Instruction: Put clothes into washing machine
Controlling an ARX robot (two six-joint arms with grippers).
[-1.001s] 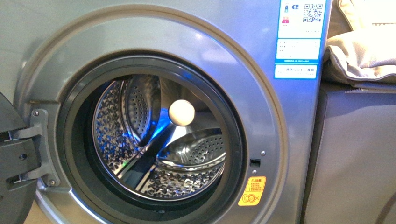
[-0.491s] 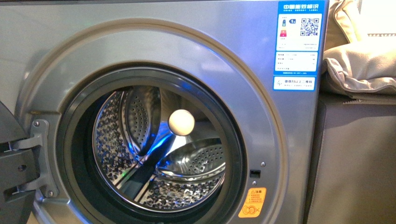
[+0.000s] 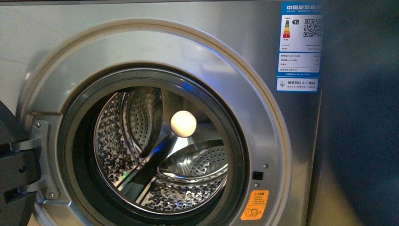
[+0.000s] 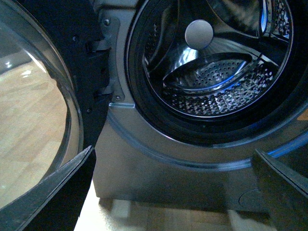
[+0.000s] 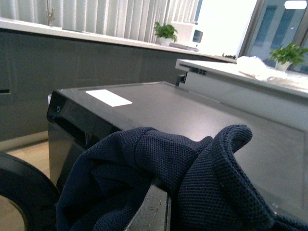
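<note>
Front view is filled by the silver washing machine (image 3: 263, 56). Its door (image 3: 14, 183) is swung open at the left, so you can look right into the shiny drum (image 3: 122, 136), which is full of little holes. A pale round knob (image 3: 183, 124) sits at the back of the drum.

High up on the right of the machine is a blue label (image 3: 301, 47). It has Chinese writing in white across the top, a square QR code and a stack of coloured arrows. The small print under them is too tiny to read. Low down on the right is an orange sticker (image 3: 254, 205) with a warning triangle and Chinese words.

The clothes (image 3: 367, 117) are not in the drum. They show as a dark blue blur that covers the right edge of this view, just beside the label.

Left wrist view shows the left claw (image 4: 173, 192) down low in front of the round hole. Its two fingers (image 4: 62, 192) are spread wide with nothing between them.

Right wrist view looks over the dark flat top of the machine, where a white sticker (image 5: 108, 97) has no words I can read. The dark blue knit cloth is bunched over the right claw (image 5: 151, 211), which holds it up above the machine. The claw's fingers are mostly hidden under the cloth.
</note>
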